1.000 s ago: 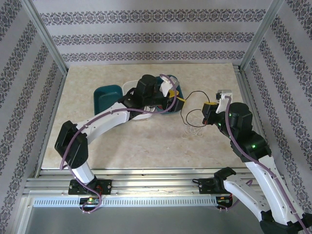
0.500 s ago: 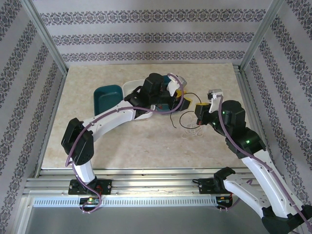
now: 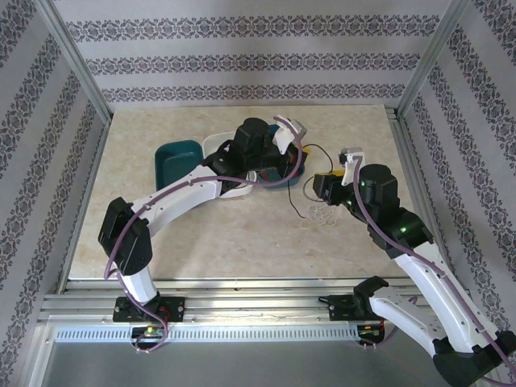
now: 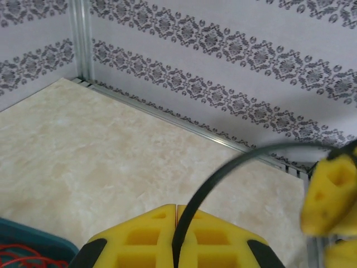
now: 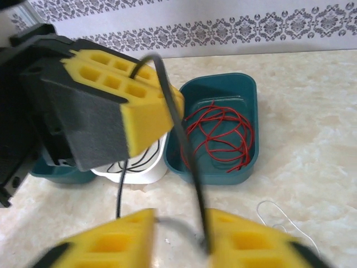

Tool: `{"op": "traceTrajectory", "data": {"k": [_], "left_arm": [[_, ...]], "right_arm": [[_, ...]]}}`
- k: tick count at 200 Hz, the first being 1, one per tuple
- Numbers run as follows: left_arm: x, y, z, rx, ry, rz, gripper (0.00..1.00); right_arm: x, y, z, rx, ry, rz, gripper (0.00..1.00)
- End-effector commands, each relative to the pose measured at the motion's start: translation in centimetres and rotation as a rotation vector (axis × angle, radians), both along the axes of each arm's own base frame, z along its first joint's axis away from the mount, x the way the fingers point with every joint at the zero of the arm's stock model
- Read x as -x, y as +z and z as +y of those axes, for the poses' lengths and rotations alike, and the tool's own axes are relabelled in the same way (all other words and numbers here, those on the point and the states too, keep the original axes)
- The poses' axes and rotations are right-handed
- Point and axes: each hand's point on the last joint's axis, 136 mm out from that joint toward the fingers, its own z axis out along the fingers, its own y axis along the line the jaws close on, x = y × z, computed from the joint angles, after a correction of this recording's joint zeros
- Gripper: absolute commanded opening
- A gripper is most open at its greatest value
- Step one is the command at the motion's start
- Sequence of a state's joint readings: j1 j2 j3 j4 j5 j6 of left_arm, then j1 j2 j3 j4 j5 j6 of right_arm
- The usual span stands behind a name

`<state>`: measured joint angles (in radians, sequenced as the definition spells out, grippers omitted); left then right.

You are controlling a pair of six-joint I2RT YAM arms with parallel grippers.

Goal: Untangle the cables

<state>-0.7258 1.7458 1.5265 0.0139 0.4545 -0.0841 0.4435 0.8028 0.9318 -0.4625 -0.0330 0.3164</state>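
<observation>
A thin black cable (image 4: 223, 170) rises from between the yellow pads of my left gripper (image 4: 177, 210), which is shut on it. In the top view the left gripper (image 3: 303, 151) hangs just right of the bins, close to my right gripper (image 3: 321, 181). The right gripper (image 5: 181, 223) is open, and the black cable (image 5: 178, 128) runs down past the inner face of its right finger. The red cable (image 5: 220, 131) lies coiled in a teal bin (image 5: 245, 89). A whitish cable (image 3: 322, 214) lies loose on the table below the right gripper.
A white bin (image 5: 139, 170) holding black wire stands left of the teal bin. Another teal bin (image 3: 177, 157) sits further left. Patterned walls and metal rails enclose the table (image 3: 210, 234), with bare surface at front left.
My left gripper has shut on the black cable. My right gripper has let go and opened, and has shifted left toward the left gripper.
</observation>
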Motion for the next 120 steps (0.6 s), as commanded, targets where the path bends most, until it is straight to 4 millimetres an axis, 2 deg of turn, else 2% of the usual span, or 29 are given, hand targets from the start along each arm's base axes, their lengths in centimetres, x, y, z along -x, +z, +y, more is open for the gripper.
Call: {"op": "traceTrajectory", "data": {"k": [1, 32, 48, 89, 120], "left_arm": [[-1.5, 2.0, 3.4, 0.032, 0.139, 0.01, 0.0], [-4.2, 1.3, 7.7, 0.051, 0.281, 0.059, 0.0], [-5.4, 0.8, 10.0, 0.052, 0.345, 0.072, 0.0], [-8.1, -1.3, 15.7, -0.008, 0.519, 0.11, 0.0], [-9.3, -2.4, 19.5, -0.018, 0.625, 0.142, 0.0]], "right_arm": [[-0.1, -0.1, -1.0, 0.008, -0.065, -0.014, 0.73], [0.0, 0.3, -1.9, 0.011, -0.101, -0.019, 0.86], [0.1, 0.3, -2.7, 0.012, -0.147, -0.024, 0.98], [0.6, -0.4, -6.3, 0.019, -0.32, -0.007, 0.98], [0.7, -1.7, -7.5, 0.013, -0.378, 0.037, 0.98]]}}
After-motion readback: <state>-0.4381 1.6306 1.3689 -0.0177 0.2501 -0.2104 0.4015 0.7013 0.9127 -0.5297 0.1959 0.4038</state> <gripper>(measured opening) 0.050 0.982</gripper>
